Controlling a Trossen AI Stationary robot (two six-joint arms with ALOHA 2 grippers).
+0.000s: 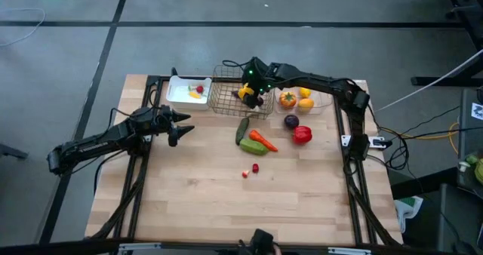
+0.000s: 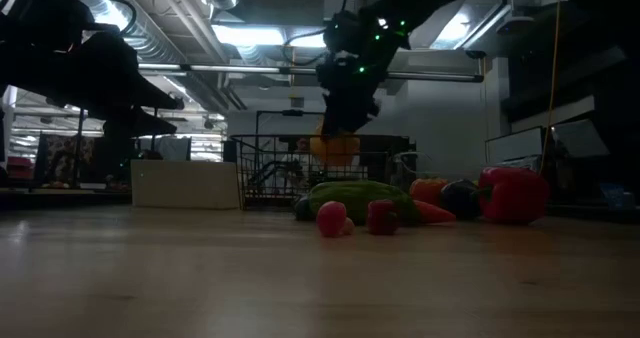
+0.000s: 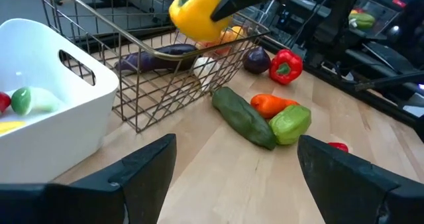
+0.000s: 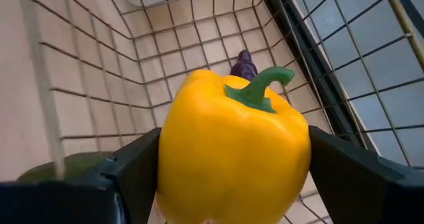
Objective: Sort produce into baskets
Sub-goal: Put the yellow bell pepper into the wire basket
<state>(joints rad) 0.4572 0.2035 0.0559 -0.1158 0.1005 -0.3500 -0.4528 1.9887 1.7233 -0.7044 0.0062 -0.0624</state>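
The right gripper [image 1: 251, 93] is clamped on a yellow pepper [image 4: 233, 148], held over the wire basket [image 1: 226, 96] at upper centre of the high view; a dark eggplant [image 3: 154, 57] lies in the basket beneath it. The left gripper [image 1: 179, 127], fingers apart and holding nothing, hangs at centre left, just below the white tray [image 1: 181, 96], which holds a few small pieces. To the basket's right the clear bin [image 1: 321, 104] holds an orange-red tomato [image 1: 287, 99] and two yellow fruits. On the light wooden table [image 1: 226, 202] lie one cucumber [image 1: 242, 129], one carrot [image 1: 263, 141], one green pepper [image 1: 252, 146], one purple onion [image 1: 291, 121], one red pepper [image 1: 302, 134] and two tiny red pieces [image 1: 250, 170]. Around the table is grey floor
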